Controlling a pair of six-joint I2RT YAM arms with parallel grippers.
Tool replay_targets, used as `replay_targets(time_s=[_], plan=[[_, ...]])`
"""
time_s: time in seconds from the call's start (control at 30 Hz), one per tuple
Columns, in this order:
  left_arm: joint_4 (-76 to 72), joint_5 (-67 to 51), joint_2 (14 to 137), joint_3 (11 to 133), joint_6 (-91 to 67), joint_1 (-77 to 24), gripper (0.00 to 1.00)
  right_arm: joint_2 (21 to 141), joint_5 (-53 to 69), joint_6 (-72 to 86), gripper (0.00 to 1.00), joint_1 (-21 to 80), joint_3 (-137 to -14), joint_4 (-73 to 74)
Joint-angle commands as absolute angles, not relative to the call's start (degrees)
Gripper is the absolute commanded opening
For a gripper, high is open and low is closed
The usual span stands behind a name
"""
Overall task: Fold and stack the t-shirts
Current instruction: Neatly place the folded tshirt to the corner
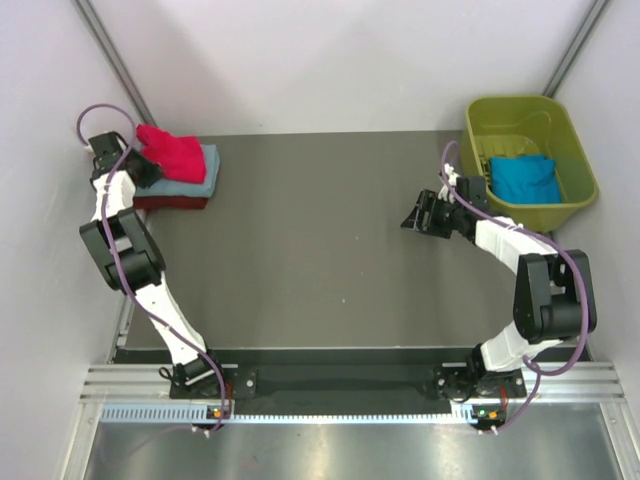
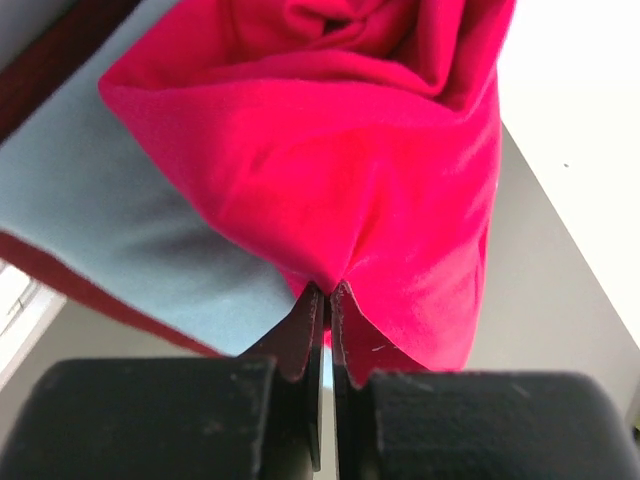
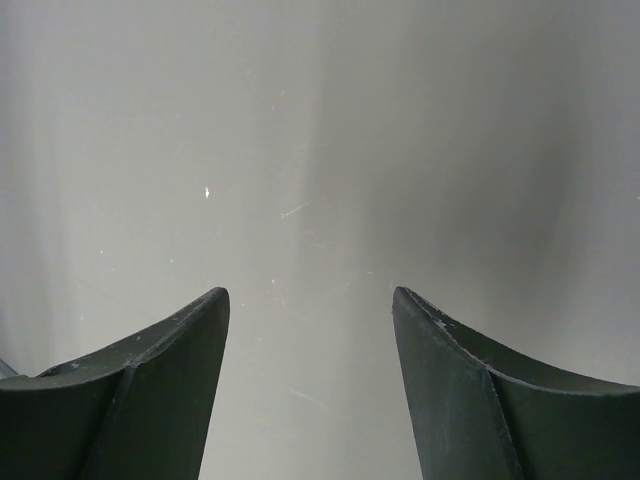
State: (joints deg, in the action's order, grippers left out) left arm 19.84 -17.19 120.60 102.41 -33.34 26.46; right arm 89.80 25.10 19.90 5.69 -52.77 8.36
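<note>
I see the left tool (image 2: 327,292) closed tight, its tips together and clamped on a fold of the bright red t-shirt (image 2: 350,150). This shirt lies crumpled, not flat, at approx. 10 o'clock of the counter (image 1: 320,260). It is on top of the blue-grey t-shirt (image 1: 200,180), which lies on the dark red t-shirt (image 1: 178,203). The right tool (image 1: 424,215) hovers at approx. 3 o'clock, fingers apart, nothing btw. them. The bright blue t-shirt (image 1: 522,178) lies inside the olive-green tub (image 1: 520,108) at 2 o'clock, near the right tool but not touching it.
</note>
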Motion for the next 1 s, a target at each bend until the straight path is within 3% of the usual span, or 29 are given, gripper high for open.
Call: replay_targets(time_s=[0.0,0.23,0.37,0.53,0.67,0.8,0.9,0.93,0.97], plan=[[17.31,-21.17,112.77,99.59,-35.15,27.42,0.0,87.1,25.05,19.16,0.67,4.31,-52.12,6.33],[18.46,-19.7,106.18,92.99,-36.04,27.86,0.02,88.5,25.58,19.95,0.67,3.96,-52.91,5.36],[19.25,-19.24,107.05,92.9,-35.07,27.95,0.41,89.65,25.84,20.56,0.67,3.96,-53.88,4.92],[19.6,-19.78,106.96,95.01,-33.23,27.33,0.57,89.74,25.93,20.57,0.67,3.96,-54.32,4.92],[19.69,-23.99,103.9,95.45,-32.35,26.37,0.6,88.6,25.66,20.13,0.67,3.78,-53.96,5.36],[22.4,-25.22,101.25,99.82,-23.17,18.84,0.6,85.96,22.6,17.86,0.7,2.99,-58.08,6.5],[28.9,-20.67,100.29,104.31,-11.39,10.41,0.63,84.03,15.68,11.98,0.8,2.81,-65.28,8.34],[30.31,-16.13,99.76,104.59,-9.6,8.2,0.87,84.11,14.08,10.39,0.82,2.81,-69.22,10.09],[30.41,-14.08,98.62,104.42,-8.19,6.26,0.94,84.2,12.5,8.72,0.83,2.73,-71.0,10.89]])
